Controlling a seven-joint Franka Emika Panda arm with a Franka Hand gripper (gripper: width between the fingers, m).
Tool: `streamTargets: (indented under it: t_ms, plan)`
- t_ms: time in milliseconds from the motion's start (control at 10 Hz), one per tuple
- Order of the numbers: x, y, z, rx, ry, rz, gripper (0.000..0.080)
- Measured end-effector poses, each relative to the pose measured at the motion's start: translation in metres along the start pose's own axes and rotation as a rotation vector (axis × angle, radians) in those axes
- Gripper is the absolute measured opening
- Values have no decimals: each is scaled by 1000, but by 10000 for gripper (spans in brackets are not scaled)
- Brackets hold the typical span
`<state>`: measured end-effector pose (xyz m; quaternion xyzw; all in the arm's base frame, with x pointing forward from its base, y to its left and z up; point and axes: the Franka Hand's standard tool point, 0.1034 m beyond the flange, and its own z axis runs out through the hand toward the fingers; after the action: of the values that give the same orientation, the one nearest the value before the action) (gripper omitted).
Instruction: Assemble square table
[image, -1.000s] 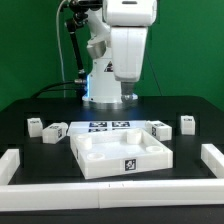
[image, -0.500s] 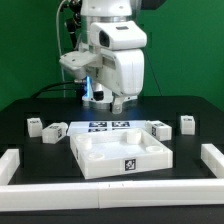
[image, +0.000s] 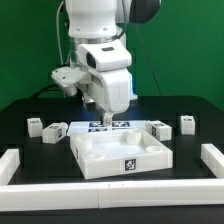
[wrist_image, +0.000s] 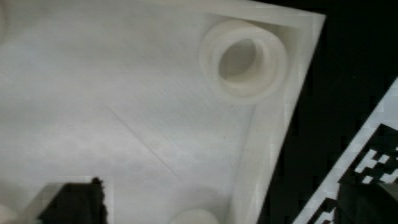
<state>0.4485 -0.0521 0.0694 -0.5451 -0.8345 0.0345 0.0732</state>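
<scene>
The square table top (image: 118, 152) is a white slab with a raised rim and a tag on its front side, lying in the middle of the black table. Two short white legs (image: 55, 131) lie on the exterior view's left and two more legs (image: 160, 128) on its right. My gripper (image: 100, 119) hangs low over the slab's back edge and holds nothing. In the wrist view the slab (wrist_image: 125, 120) fills the picture, with a round socket (wrist_image: 249, 60) near its corner. Two dark fingertips show, set far apart, so the gripper (wrist_image: 205, 212) looks open.
The marker board (image: 112, 126) lies just behind the slab, and its tags also show in the wrist view (wrist_image: 370, 170). A low white border wall (image: 110, 196) runs along the front and both sides of the table. The arm's base stands at the back.
The arm has swung toward the exterior view's left and come down, bringing the gripper low over the slab's back edge. The parts on the table have not moved.
</scene>
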Motion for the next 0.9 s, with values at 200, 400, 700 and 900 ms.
streamTargets:
  t_ms: [200, 400, 700, 900]
  plan:
    - [-1, -5, 10, -32, 6, 34, 650]
    - [12, -26, 35, -25, 44, 99, 650]
    - [14, -31, 58, 8, 67, 115, 650]
    - [13, -32, 66, 1, 65, 126, 650]
